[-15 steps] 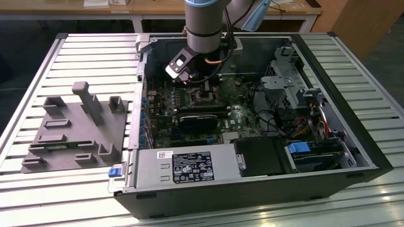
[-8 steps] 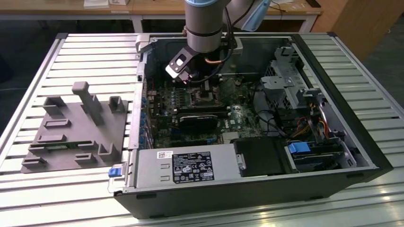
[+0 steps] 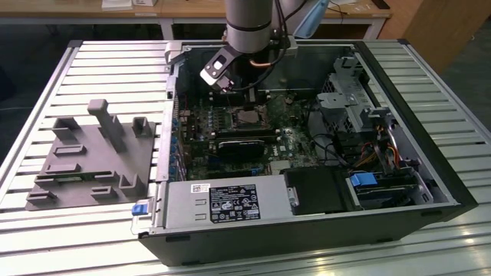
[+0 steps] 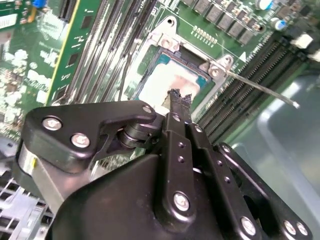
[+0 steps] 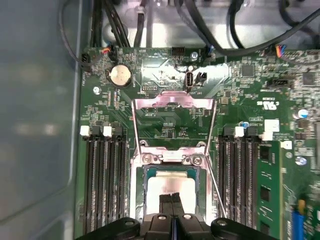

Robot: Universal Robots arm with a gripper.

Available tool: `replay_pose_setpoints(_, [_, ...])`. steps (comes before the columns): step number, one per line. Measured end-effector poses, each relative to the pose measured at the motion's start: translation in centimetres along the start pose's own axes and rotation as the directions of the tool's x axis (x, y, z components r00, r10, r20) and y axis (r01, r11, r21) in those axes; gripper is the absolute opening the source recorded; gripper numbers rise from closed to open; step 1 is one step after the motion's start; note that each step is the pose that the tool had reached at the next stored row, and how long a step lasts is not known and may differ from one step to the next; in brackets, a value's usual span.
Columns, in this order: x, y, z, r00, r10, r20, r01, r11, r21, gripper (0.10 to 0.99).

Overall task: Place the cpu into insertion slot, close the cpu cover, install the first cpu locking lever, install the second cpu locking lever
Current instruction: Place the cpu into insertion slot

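Tool: is sitting fully closed, gripping nothing, and is pointing down at the chip.
Cpu: is lying in the insertion slot, directly under the tool's tips; they may be touching it, though this is hard to judge.
Cpu cover: is standing open, swung up beyond the tool's tips.
Lever: is sticking out unlatched beside the tool.

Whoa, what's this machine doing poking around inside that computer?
A robot arm is reaching into an open computer case. Its tool, tips closed together, is right over the chip. The chip already lies in its square socket on the board. The metal cover frame is flipped up and open, and a thin wire lever sticks out unlatched.
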State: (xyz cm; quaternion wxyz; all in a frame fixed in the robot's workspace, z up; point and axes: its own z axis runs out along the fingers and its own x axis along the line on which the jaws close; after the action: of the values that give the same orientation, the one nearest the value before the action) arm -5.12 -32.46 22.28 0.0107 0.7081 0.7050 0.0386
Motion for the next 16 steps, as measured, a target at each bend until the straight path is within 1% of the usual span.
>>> replay_pose_setpoints(4, [0.06,0.11,-1.56,1.0,0.0,0.0,0.0,1.0,0.0,0.102])
replay_pose_setpoints(6, [0.08,0.15,-2.15,1.0,0.0,0.0002,0.0,1.0,0.0,0.102])
replay_pose_setpoints(8, [0.09,0.16,-2.32,1.0,0.0,0.0004,0.0,1.0,0.0,0.102])
replay_pose_setpoints(16, [0.09,0.17,-2.39,1.0,0.0,0.0005,0.0,1.0,0.0,0.102])
